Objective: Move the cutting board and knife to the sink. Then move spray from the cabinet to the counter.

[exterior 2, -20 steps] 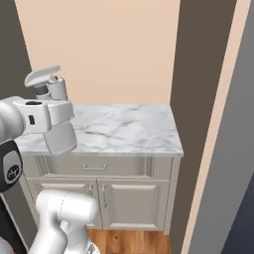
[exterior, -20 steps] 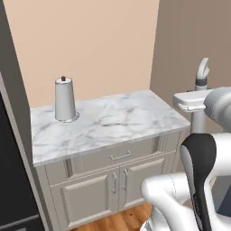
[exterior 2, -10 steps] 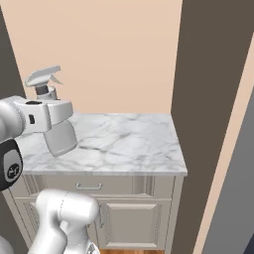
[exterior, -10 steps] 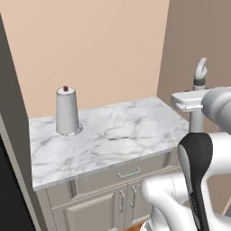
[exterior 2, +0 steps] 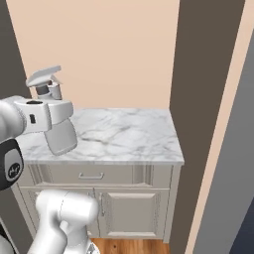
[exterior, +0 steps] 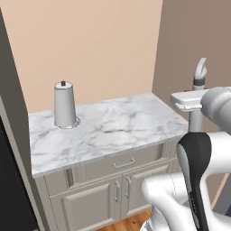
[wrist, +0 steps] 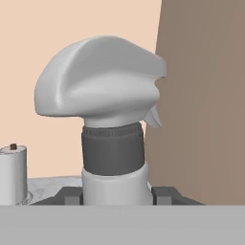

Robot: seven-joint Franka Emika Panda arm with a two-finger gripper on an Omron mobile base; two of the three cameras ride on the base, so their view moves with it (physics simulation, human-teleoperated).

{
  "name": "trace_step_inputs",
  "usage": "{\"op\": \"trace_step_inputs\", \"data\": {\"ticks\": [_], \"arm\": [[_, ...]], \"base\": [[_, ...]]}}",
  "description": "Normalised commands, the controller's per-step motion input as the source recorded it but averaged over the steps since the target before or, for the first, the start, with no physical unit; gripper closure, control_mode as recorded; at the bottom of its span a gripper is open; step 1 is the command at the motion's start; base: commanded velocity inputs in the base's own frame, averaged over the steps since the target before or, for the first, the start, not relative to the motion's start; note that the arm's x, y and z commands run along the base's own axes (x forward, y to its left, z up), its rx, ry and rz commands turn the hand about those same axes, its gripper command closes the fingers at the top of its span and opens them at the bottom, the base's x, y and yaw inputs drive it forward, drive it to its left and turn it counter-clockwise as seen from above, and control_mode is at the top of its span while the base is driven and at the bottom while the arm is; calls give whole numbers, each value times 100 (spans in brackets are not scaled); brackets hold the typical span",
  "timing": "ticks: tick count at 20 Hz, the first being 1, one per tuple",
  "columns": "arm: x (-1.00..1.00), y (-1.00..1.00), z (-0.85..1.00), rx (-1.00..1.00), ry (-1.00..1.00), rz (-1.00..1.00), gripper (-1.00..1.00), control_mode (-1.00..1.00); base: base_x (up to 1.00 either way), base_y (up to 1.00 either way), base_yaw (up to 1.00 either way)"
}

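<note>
My gripper (exterior 2: pixel 52 106) is shut on the grey spray (exterior 2: pixel 60 135), holding it upright by its shoulder in the air in front of the counter (exterior 2: pixel 124 134). In the left base view the spray (exterior: pixel 200 70) rises above the gripper (exterior: pixel 195 97) just off the right end of the white marble counter (exterior: pixel 117 126). The hand view has the spray's trigger head (wrist: pixel 103 81) close up, with a dark fingertip (wrist: pixel 165 194) on each side of its neck. The cutting board, knife and sink are out of view.
A white paper-towel roll (exterior: pixel 64 104) stands at the counter's back left corner, and the hand view catches it (wrist: pixel 13 174) low on the left. A tall brown panel (exterior: pixel 194 45) closes off the counter's right end. A dark appliance (exterior: pixel 9 180) stands to its left. Cream drawers and doors (exterior 2: pixel 99 188) sit below.
The whole picture has shifted, so the base has moved: the counter sits slightly lower and looks a little nearer in both base views. The spray stays in the gripper as before.
</note>
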Motion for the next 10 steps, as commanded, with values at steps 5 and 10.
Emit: {"op": "trace_step_inputs", "data": {"ticks": [5,10], "arm": [[0,0,0,0,0,0,100,100],[9,0,-20,0,0,0,100,-100]], "base": [[-3,-2,0],[11,0,0]]}}
